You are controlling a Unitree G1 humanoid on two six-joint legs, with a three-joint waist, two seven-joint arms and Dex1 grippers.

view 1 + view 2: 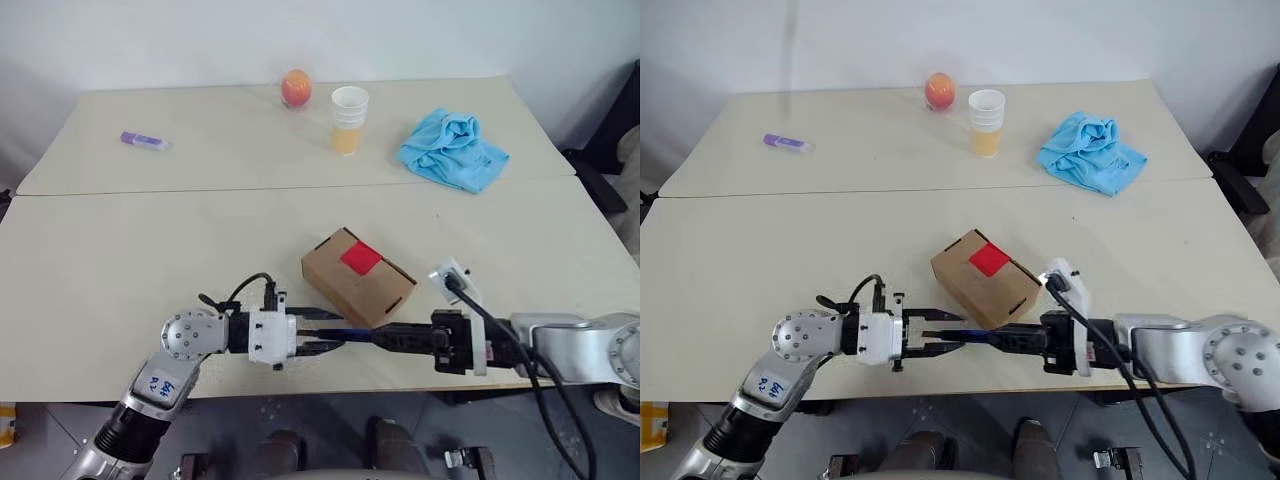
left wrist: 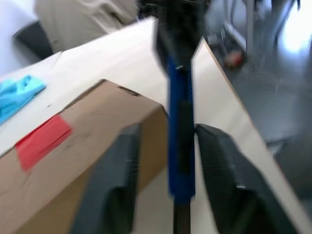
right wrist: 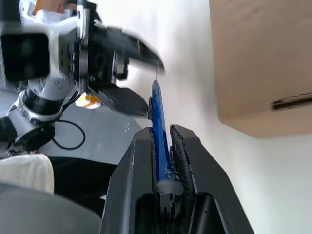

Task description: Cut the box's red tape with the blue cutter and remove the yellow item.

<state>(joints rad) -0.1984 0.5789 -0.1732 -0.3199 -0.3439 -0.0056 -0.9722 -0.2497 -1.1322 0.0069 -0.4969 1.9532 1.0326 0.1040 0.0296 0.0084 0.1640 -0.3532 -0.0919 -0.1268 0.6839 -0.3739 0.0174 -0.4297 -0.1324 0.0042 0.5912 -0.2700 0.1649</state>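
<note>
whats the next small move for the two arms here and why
Probably draw the left gripper back off the blue cutter. Its fingers stand apart on either side of the cutter, while the right gripper is shut on it, so the handover looks done. Then the right arm can carry the cutter to the red tape, uncut on the closed box.

The box (image 1: 358,277) is sitting near the front of the desk (image 1: 120,250), with the tape (image 1: 360,258) on top. The cutter (image 1: 352,337) is in the right gripper, just before the box. The cups (image 1: 348,120) are standing far behind.
</note>
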